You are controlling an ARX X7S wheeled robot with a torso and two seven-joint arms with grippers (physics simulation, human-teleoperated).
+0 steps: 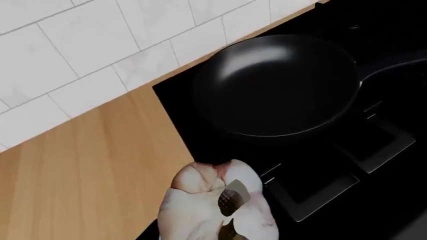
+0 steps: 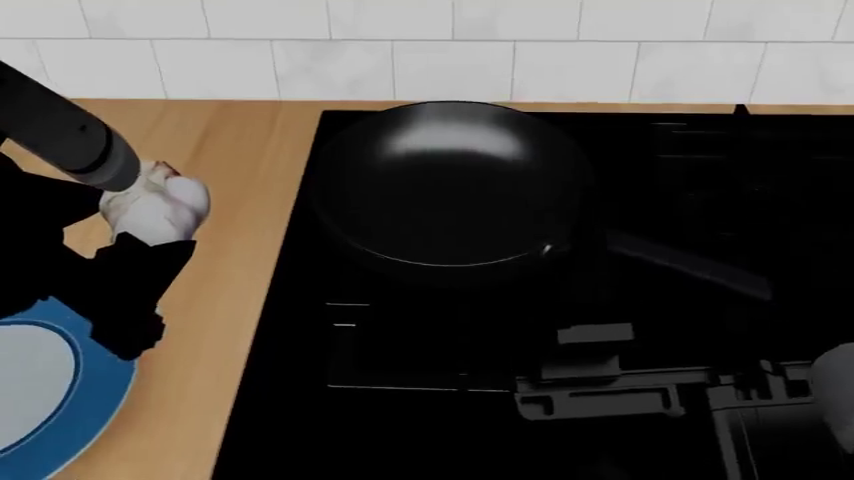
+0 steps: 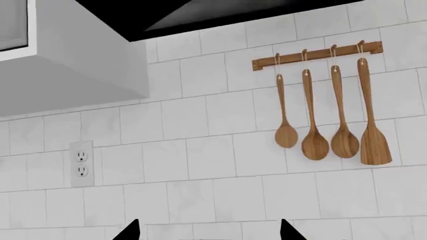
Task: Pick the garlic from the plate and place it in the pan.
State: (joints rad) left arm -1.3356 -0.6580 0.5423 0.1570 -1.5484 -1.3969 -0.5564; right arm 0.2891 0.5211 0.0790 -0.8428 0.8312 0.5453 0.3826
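Left tool closed on the small off-white, lumpy garlic bulb; a pad shows pressed against the cloves in the left wrist view. Bulb is held in the air, clear of the round blue-rimmed plate and over the light wooden table, just beside the edge of the black hob. The round glossy black frying pan sits on the hob with its long handle pointing away to the right; it is near but not yet under the bulb.

Right tool: only two dark fingertips visible in the right wrist view, apart with white tiled wall between them, so it reads as open and empty.

Handling, judged: bulb likely light and fairly stiff, papery skin a little slippery, uneven surface. Grip across the widest part of the cloves, not the stem tip. Moderate squeeze should do. Release low over the pan so it does not roll.
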